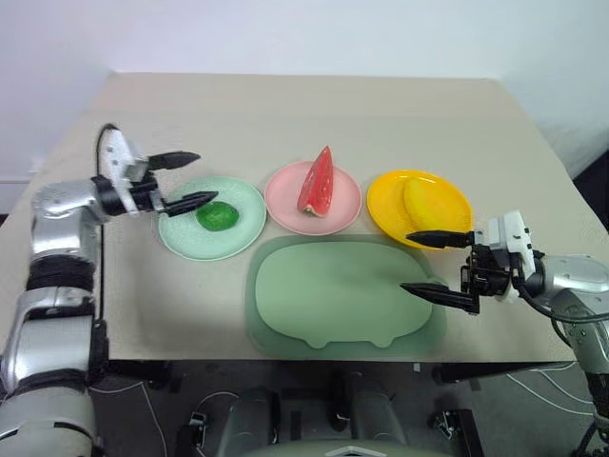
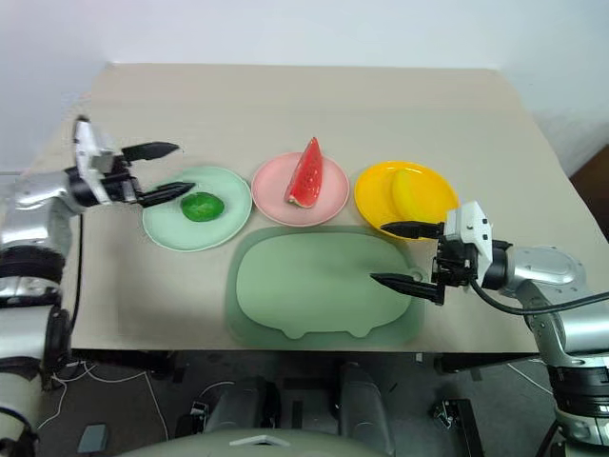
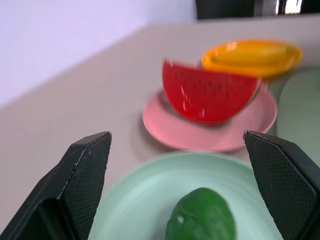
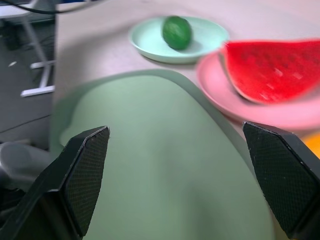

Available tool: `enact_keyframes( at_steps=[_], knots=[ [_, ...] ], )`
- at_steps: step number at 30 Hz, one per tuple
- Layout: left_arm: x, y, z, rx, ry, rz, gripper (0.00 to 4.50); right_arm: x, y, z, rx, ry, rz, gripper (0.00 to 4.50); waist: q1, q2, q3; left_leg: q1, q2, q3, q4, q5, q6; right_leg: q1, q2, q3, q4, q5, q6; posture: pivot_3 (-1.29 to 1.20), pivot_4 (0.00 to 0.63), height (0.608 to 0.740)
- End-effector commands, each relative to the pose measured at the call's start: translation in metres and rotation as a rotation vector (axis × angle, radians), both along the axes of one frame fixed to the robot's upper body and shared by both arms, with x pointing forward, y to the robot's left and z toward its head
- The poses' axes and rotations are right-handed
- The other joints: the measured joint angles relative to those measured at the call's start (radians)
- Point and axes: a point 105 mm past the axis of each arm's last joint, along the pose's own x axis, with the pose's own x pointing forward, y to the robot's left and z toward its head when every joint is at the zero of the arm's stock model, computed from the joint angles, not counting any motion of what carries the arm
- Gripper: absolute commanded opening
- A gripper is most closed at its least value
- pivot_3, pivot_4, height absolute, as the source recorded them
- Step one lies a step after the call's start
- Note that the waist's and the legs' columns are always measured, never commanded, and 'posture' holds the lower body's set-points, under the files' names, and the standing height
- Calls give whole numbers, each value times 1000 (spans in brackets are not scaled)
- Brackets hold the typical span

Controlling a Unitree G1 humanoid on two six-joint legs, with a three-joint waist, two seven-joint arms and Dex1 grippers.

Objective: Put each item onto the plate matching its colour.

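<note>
Left eye view: left gripper (image 1: 185, 180) spread, empty, beside green fruit (image 1: 218, 216) on green plate (image 1: 239, 238) — sorting looks finished; next, withdraw arm.

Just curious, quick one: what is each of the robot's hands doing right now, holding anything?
Left gripper: open, holding nothing, at the mint green round plastic plate.
Right gripper: open, holding nothing, over the pale green pig-shaped board.

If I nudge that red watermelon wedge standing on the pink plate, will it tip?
Probably. The red watermelon wedge stands upright on a narrow edge on the pink round plate, so a side push could topple it. Its glossy surface suggests hard, light plastic, possibly slippery.
</note>
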Motion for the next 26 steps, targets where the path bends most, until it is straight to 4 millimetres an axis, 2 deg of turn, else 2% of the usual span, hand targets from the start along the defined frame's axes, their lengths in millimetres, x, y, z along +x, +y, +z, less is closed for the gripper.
enact_keyframes(
  at_steps=[1,8,15,19,26],
  knots=[
    [-35,20,11,-24,-30,7,4447,1,-23,10,-22,-62,-78,4500,-2,0,0,0,0,0,0,0,0,0,0,0,1,0,0,0,150,736],
    [-111,62,-32,-19,87,164,4447,-7,-71,3,-99,-65,-233,4500,8,0,0,3,2,-1,-1,-2,4,1,-1,2,0,0,0,0,150,736],
    [-157,97,-51,-60,92,386,4447,-24,-122,9,-148,-100,-396,4500,10,1,-1,6,2,-1,-2,-2,4,3,-1,2,-1,-2,-4,0,150,736],
    [-172,106,-62,-47,86,453,4447,-36,-142,9,-173,-104,-456,4500,8,0,-1,8,1,1,-4,-2,4,4,0,4,-1,-3,-4,0,150,736],
    [-165,116,-65,-69,60,506,4447,-43,-156,3,-195,-84,-499,4500,8,0,-1,11,2,3,-5,-3,4,5,0,6,-1,-3,-4,0,150,736]
  ],
)
